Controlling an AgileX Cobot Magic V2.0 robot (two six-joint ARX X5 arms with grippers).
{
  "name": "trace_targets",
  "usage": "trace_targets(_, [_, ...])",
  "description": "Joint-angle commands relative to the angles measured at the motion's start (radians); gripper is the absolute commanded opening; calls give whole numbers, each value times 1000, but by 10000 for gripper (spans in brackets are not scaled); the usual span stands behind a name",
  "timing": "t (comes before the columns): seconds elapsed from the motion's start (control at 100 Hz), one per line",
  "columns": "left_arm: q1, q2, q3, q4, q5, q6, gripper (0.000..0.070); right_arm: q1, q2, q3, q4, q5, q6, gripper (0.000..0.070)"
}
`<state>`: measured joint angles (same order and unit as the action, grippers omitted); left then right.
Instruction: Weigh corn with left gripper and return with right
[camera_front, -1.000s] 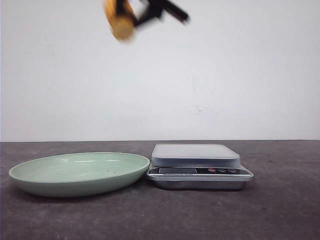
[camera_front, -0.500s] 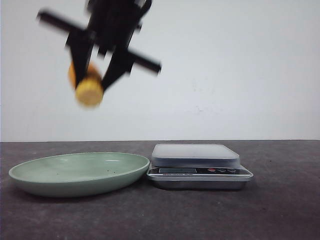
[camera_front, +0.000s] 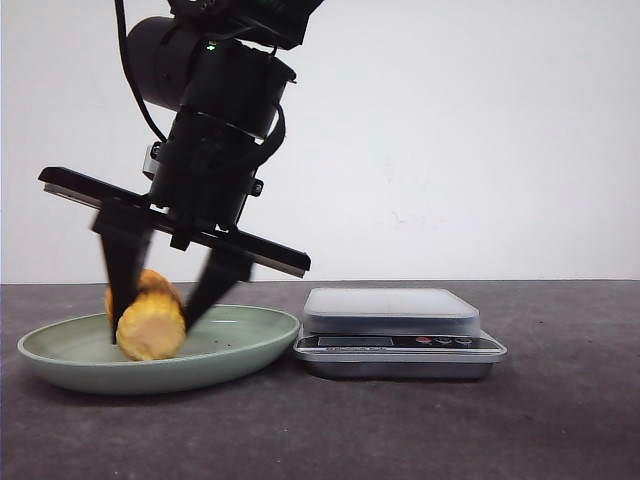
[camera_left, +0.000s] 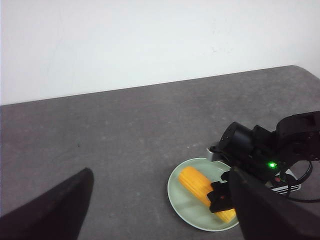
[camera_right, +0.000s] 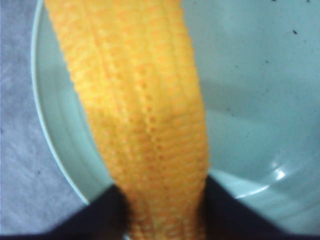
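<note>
Right claw (camera_front: 160, 305) | angled down, opening around corn (camera_front: 150, 322) | over plate (camera_front: 240, 350)

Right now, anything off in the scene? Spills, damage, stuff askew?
Nothing stands out. The right gripper is releasing the corn low in the green plate; whether the cob touches the plate is unclear. The scale sits flat beside the plate with a bare platform. The plate has a few dark specks. No spill or damage shows.

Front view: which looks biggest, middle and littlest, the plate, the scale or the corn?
1. Green plate, widest.
2. Scale, narrower than the plate.
3. Corn, smallest, being released from the right tool over the plate.
</note>
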<state>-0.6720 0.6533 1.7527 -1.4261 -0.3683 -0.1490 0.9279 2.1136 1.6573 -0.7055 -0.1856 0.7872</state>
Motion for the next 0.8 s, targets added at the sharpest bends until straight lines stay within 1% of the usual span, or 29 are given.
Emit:
trace_targets(0.0, [-7, 3, 17, -43, -1, -17, 509, 11, 14, 18, -8, -6, -53, 695])
trace_targets(0.09, [-7, 3, 14, -43, -2, -6, 509, 10, 9, 18, -24, -5, -105, 700])
trace_targets(0.16, [-8, 3, 11, -43, -2, -1, 509, 8, -5, 22, -29, 13, -170, 700])
trace_targets(0.2, [-8, 3, 11, -43, -2, -2, 509, 5, -19, 28, -38, 37, -211, 700])
trace_targets(0.24, [-8, 3, 11, -43, -2, -2, 509, 5, -36, 40, -56, 79, -254, 700])
trace_targets(0.35, [-7, 3, 10, -43, -2, -3, 509, 5, -94, 89, -100, 233, -385, 700])
trace_targets(0.41, [-7, 3, 7, -43, -2, -14, 509, 5, -141, 113, -132, 307, -430, 699])
trace_targets(0.45, [-7, 3, 5, -43, -2, -29, 509, 8, -174, 126, -147, 345, -456, 614])
trace_targets(0.54, [-7, 3, -3, -43, -3, -48, 509, 17, -267, 129, -154, 401, -536, 428])
trace_targets(0.64, [-7, 3, -18, -43, -10, -48, 509, 20, -373, 129, -154, 445, -616, 136])
trace_targets(0.69, [-7, 3, -27, -43, -10, -52, 509, 20, -425, 129, -152, 454, -645, 20])
trace_targets(0.71, [-7, 3, -31, -43, -10, -55, 509, 20, -446, 129, -151, 454, -651, 0])
trace_targets(0.79, [-7, 3, -47, -43, -9, -65, 508, 20, -531, 129, -146, 453, -658, 5])
